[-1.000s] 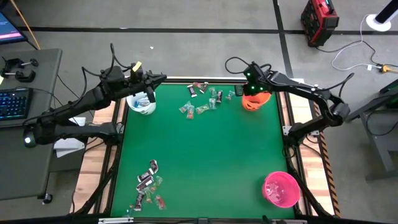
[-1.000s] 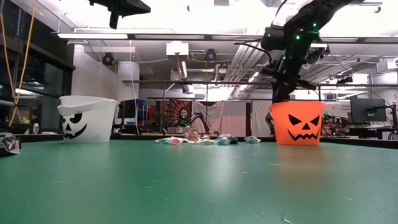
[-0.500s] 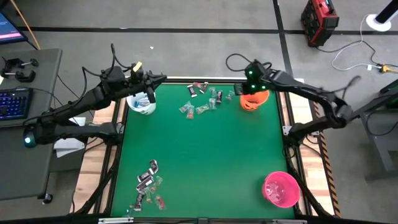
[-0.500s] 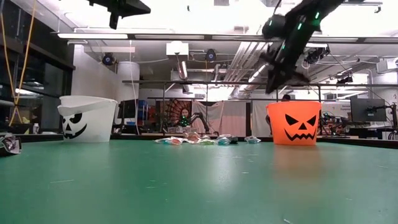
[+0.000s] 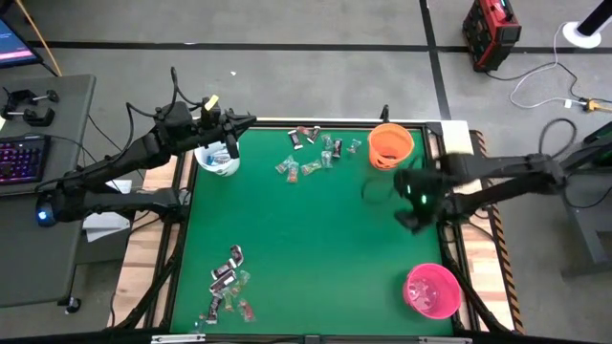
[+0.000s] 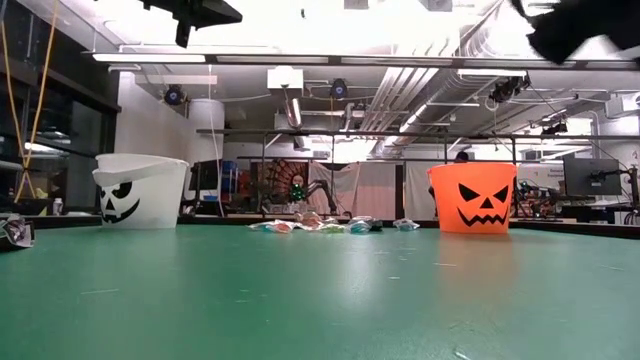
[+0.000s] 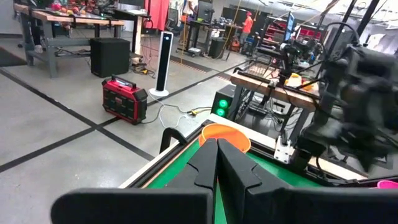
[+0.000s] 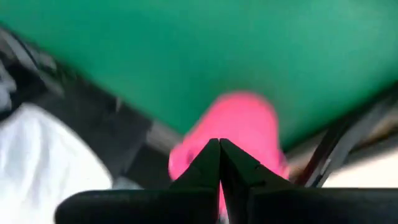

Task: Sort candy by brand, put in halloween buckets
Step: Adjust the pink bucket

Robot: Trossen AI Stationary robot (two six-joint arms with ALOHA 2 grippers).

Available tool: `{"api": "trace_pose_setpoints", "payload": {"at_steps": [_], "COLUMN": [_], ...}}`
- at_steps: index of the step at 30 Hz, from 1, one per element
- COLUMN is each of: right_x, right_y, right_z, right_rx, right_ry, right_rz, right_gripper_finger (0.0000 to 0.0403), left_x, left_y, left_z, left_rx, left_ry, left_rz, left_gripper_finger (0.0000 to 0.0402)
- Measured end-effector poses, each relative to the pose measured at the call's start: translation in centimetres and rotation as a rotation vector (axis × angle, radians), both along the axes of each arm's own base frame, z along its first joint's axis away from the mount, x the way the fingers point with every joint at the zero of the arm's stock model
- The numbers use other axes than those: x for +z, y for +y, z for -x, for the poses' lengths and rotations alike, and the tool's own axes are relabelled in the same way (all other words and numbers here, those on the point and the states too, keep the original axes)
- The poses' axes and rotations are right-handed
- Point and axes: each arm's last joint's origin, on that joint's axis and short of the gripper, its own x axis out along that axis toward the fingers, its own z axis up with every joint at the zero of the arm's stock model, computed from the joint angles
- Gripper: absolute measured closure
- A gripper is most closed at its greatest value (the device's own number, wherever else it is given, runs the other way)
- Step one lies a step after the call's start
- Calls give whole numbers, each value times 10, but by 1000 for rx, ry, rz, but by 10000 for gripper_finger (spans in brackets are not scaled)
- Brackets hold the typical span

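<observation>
Candy sits piled between the white and orange buckets plus a near-edge cluster, and with the right hand pinched closed mid-surface heading toward the pink bucket, any piece it's carrying could miss or land in the wrong brand; left hand, closed, hangs over white.

- The green table carried everything.
- A white bucket stood at its far left corner, an orange bucket at the far right, a pink bucket near the front right corner.
- Candy lay scattered along the far edge between the white and orange buckets.
- More candy lay near the front left corner.
</observation>
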Motion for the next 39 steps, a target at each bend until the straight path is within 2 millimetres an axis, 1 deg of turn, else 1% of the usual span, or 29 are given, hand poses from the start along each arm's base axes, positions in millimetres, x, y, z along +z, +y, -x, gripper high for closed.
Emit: {"api": "trace_pose_setpoints", "payload": {"at_steps": [3,7,9,12,15,18,22,26,33,39], "right_x": [-7,-12,-15,-32,-51,-64,-73,-74,-71,-70], "right_y": [33,73,91,111,124,132,136,135,135,131], "right_z": [-1,-9,-10,-8,-9,-15,-23,-27,-35,-43], "right_rx": [30,50,51,45,49,55,26,9,74,103], "right_ry": [57,65,82,186,245,234,188,132,-2,-96], "right_rz": [-104,-242,-277,-224,-134,-74,-18,11,-9,-1], "right_gripper_finger": [403,403,403,403,403,403,403,403,403,403], "left_x": [0,0,0,0,0,0,0,0,0,0], "left_y": [0,0,0,0,0,0,1,1,1,1], "left_z": [0,0,0,0,0,0,0,0,0,0], "left_rx": [0,0,0,-1,-3,3,15,15,17,17], "left_ry": [0,0,-1,5,16,22,23,23,24,24], "left_rz": [0,0,-1,-13,-35,-47,-49,-49,-49,-49], "left_gripper_finger": [401,401,401,401,401,401,401,401,401,401]}}
